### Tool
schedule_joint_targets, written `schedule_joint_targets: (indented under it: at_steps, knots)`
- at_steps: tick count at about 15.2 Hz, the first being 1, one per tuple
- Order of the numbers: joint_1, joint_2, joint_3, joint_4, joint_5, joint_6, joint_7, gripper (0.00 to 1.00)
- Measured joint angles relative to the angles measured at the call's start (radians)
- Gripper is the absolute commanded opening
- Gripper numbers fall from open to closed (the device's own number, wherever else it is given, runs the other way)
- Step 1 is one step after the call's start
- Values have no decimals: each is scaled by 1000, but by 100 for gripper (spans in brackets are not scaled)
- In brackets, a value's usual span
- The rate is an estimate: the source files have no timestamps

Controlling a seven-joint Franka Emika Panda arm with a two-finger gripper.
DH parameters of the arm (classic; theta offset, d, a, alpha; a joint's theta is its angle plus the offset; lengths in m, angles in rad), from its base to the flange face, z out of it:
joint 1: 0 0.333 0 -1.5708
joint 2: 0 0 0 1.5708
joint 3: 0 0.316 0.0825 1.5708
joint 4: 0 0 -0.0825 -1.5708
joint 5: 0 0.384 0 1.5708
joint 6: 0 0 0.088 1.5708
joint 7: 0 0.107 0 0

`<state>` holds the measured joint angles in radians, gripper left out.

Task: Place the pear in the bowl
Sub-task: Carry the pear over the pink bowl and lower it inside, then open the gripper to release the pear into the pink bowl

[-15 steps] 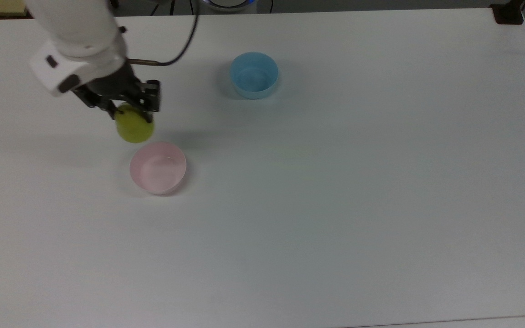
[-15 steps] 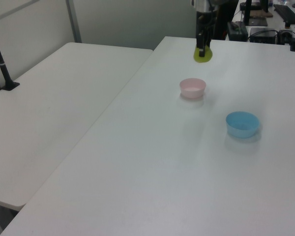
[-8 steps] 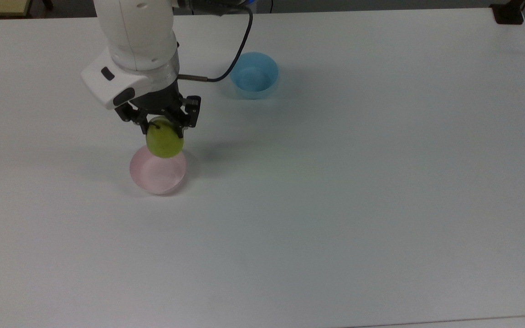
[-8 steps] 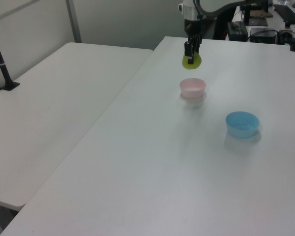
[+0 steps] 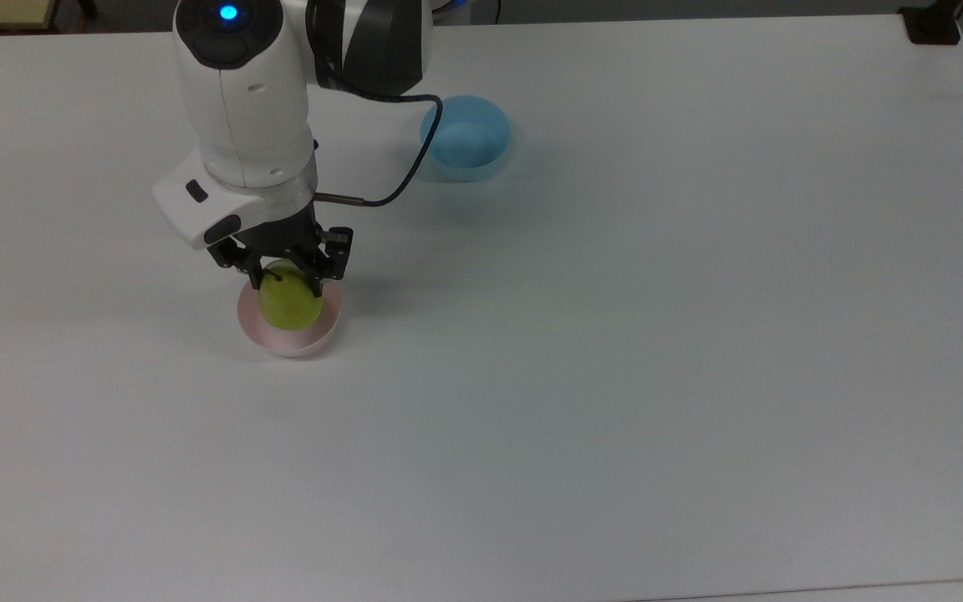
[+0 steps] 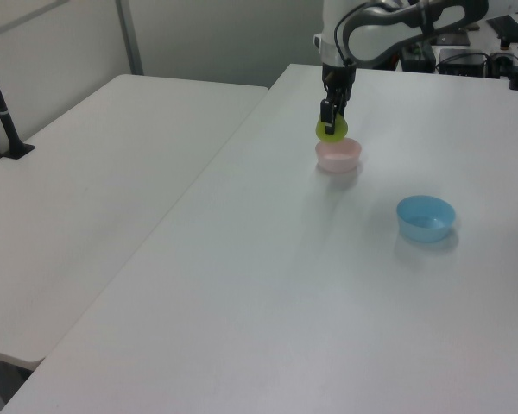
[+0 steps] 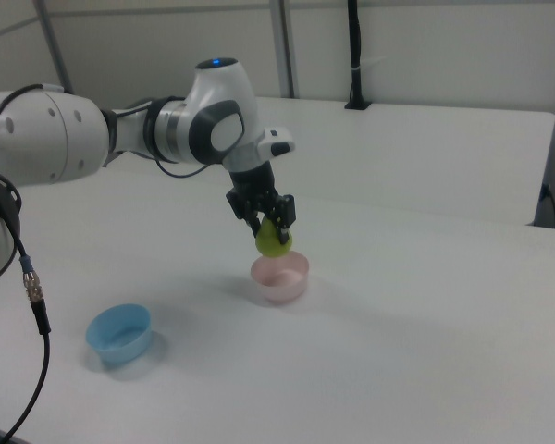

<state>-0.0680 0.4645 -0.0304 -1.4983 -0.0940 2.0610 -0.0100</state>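
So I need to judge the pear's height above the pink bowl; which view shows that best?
The right view: the pear, held by the gripper, hangs just above the pink bowl. The top view overlaps them; the left view shows them small.

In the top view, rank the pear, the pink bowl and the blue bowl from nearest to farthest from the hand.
1. The pear: held in the hand, directly below it.
2. The pink bowl: right under the pear, toward the top view's bottom.
3. The blue bowl: well off toward the top view's upper right, standing alone on the table.
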Motion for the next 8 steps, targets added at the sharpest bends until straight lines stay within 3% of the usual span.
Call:
schedule_joint_targets:
  at_steps: [8]
  knots:
    - [-5, 1, -11, -101, 0, 118, 0, 0]
